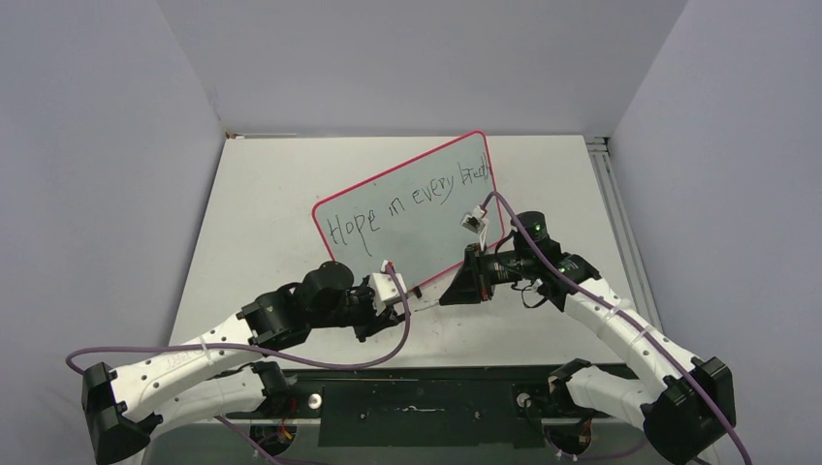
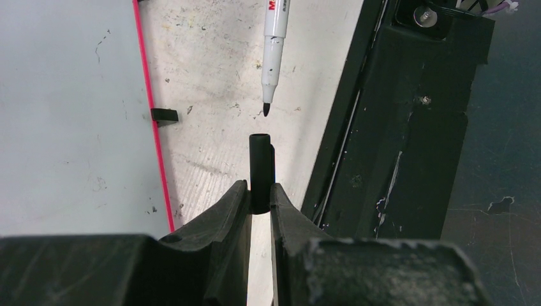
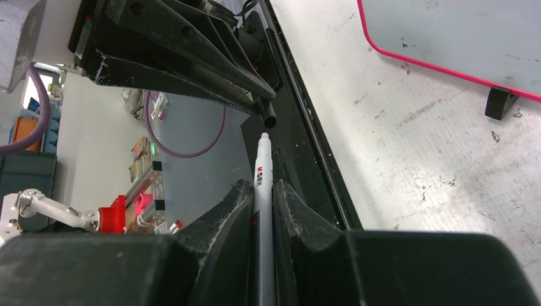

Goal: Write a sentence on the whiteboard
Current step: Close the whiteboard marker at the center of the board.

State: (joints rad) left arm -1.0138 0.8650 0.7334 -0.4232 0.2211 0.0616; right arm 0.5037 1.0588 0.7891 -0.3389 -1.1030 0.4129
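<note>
The whiteboard (image 1: 407,208) lies tilted on the table, its red rim (image 2: 150,121) showing in the left wrist view. The sentence (image 1: 407,201) reads "Hope in every breath" in black. My left gripper (image 2: 258,188) is shut on a black pen cap (image 2: 259,167), open end forward. My right gripper (image 3: 260,188) is shut on a white marker pen (image 3: 261,172). The pen's bare black tip (image 2: 266,109) points at the cap with a small gap. In the top view both grippers, left (image 1: 415,298) and right (image 1: 444,296), meet just off the board's near edge.
A black foot (image 2: 164,115) sticks out under the board's rim; the same foot (image 3: 499,102) shows in the right wrist view. A black rail (image 2: 395,159) runs along the table's near edge beside the grippers. Grey walls enclose the table on three sides.
</note>
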